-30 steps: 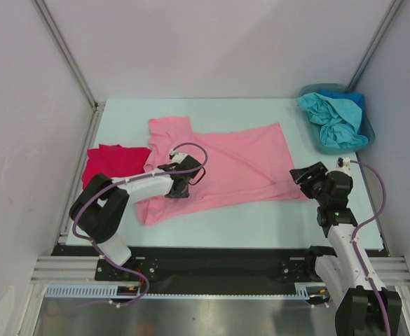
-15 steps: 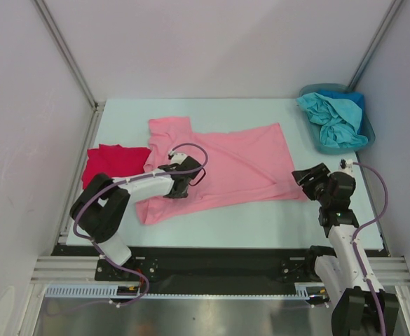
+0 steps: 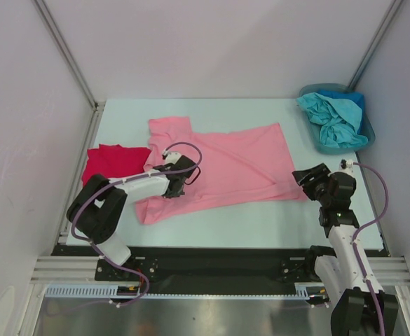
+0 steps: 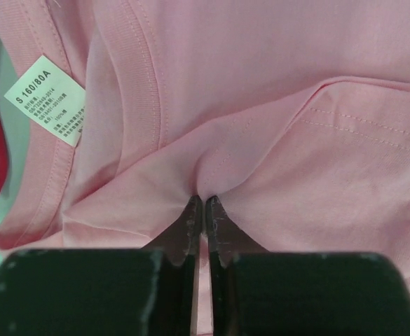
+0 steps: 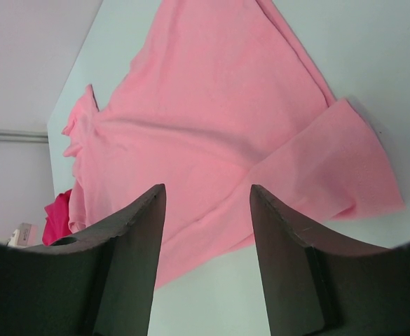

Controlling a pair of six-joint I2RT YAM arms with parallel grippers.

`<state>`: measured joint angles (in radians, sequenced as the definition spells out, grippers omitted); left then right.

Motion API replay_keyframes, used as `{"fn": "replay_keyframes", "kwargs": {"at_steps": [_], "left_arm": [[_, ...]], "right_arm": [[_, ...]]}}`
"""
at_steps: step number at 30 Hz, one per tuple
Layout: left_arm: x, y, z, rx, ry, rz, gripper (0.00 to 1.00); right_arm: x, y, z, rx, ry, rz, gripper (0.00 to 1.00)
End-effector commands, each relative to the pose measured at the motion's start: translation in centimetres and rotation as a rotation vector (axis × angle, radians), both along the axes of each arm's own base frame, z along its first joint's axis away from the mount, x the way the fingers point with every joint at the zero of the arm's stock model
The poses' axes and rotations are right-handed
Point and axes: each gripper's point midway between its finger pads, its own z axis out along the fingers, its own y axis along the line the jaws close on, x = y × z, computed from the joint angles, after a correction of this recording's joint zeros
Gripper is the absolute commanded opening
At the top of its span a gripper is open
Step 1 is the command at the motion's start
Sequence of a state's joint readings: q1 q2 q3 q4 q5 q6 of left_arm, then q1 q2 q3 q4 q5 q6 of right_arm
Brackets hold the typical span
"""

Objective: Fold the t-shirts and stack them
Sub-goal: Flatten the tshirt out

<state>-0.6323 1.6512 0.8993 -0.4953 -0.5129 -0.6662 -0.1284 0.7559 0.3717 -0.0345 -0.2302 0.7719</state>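
Table (image 3: 261, 222), bin (image 3: 329, 146), red shirt (image 3: 113, 161), pink shirt (image 3: 240, 161)

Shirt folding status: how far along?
Done: the red t-shirt lies folded at far left. In hand: the pink t-shirt is spread out; the left gripper is pinched shut on cloth near its collar, and the right gripper hangs open near its hem corner. Left: fold and stack pink, then the teal t-shirt and blue t-shirt crumpled in the bin.
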Motion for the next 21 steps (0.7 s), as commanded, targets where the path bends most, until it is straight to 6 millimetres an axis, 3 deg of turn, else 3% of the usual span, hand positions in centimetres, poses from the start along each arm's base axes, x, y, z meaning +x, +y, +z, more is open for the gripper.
{"fn": "replay_keyframes", "kwargs": {"at_steps": [1,6,15,21], "left_arm": [[-1.6,1.8,-1.1,0.028,0.054,0.029,0.03],[-1.6,1.0,-0.4,-0.029,0.041,0.032,0.0],[-0.8,-0.4,2.6,-0.065,-0.018,0.005,0.0],[-1.0,-2.5,4.5,-0.124,-0.037,-0.045,0.0]], "right_arm": [[0.0,0.0,0.7,-0.01,-0.028,0.013,0.56],[0.0,0.0,0.3,-0.004,-0.023,0.01,0.56],[0.6,0.6,-1.2,-0.017,-0.002,0.022,0.56],[1.2,0.9,-2.7,-0.028,0.032,0.024,0.56]]}}
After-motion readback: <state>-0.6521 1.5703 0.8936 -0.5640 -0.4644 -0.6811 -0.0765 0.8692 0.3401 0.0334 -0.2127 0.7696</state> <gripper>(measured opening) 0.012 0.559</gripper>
